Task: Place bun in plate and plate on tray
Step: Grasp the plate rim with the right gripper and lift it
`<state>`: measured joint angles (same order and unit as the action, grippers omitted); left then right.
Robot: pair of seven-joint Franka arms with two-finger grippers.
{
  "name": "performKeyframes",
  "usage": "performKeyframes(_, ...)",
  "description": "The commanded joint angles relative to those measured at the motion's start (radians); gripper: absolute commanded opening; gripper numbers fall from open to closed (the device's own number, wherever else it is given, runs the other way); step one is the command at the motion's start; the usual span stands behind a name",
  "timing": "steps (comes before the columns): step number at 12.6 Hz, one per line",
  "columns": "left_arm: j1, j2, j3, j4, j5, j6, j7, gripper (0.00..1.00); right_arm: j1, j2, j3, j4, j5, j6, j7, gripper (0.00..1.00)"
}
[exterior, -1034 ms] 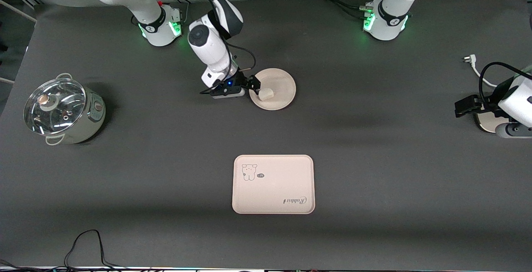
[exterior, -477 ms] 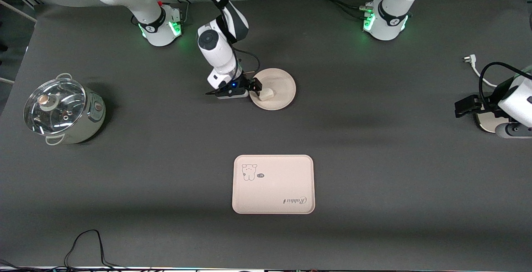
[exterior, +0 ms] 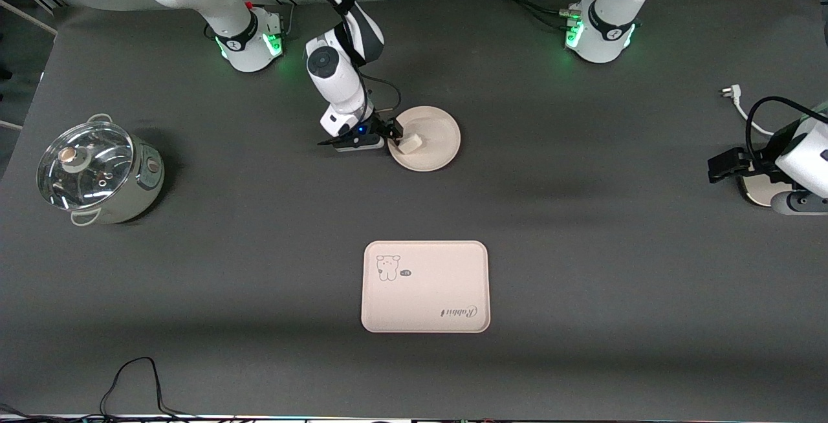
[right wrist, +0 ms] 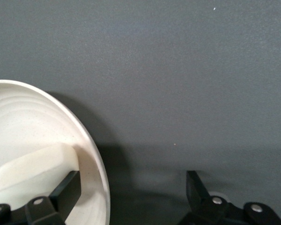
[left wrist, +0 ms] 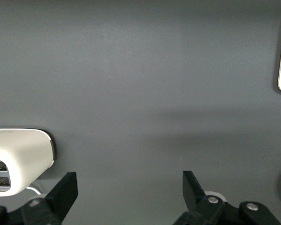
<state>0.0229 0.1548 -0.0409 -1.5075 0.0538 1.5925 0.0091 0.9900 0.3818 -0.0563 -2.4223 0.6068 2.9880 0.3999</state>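
Note:
The round cream plate lies on the table, farther from the front camera than the tray. The small white bun lies in the plate near its rim. My right gripper is open and low at that rim. In the right wrist view the right gripper straddles the plate's rim: one finger is inside next to the bun, the other is outside over the table. My left gripper waits open and empty at the left arm's end of the table; the left wrist view shows it over bare mat.
A cream electric pot with a glass lid stands at the right arm's end of the table. A white appliance sits under the left wrist and also shows in the left wrist view. A white plug and cable lie nearby. A black cable loops at the front edge.
My right arm's wrist has swung toward the plate and the open gripper has settled at the rim beside the bun. The left arm has not moved.

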Motion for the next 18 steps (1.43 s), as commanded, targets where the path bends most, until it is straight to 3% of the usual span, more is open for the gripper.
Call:
performKeyframes(1, -0.018, -0.003, 0.015, 0.012, -0.003, 0.0, 0.019, 1.0, 0.001, -0.035, 0.009, -0.009, 0.034, -0.023, -0.032, 0.87)
performKeyframes(3, -0.018, -0.003, 0.015, 0.012, -0.003, 0.0, 0.019, 1.0, -0.002, -0.044, 0.01, -0.009, 0.034, -0.04, -0.027, 0.59)
performKeyframes(5, -0.018, -0.004, 0.015, 0.01, -0.003, 0.0, 0.019, 1.0, -0.007, -0.047, 0.01, -0.006, 0.042, -0.063, -0.03, 0.4)
performKeyframes(6, -0.018, -0.003, 0.015, 0.01, -0.005, -0.003, 0.019, 1.0, -0.007, -0.049, 0.012, -0.006, 0.048, -0.063, -0.033, 0.35)
performKeyframes(9, -0.018, -0.003, 0.015, 0.01, -0.005, -0.005, 0.019, 1.0, -0.007, -0.047, 0.012, -0.004, 0.048, -0.063, -0.035, 0.35)
performKeyframes(12, -0.018, -0.003, 0.015, 0.01, -0.005, -0.003, 0.02, 1.0, -0.007, -0.047, 0.012, -0.001, 0.048, -0.063, -0.036, 0.16)
performKeyframes(16, -0.018, -0.003, 0.015, 0.01, -0.005, -0.003, 0.02, 1.0, -0.007, -0.055, 0.012, 0.0, 0.048, -0.063, -0.038, 0.02)
performKeyframes(18, -0.018, -0.003, 0.015, 0.01, -0.005, -0.003, 0.02, 1.0, -0.01, -0.066, 0.012, 0.0, 0.048, -0.067, -0.041, 0.0)
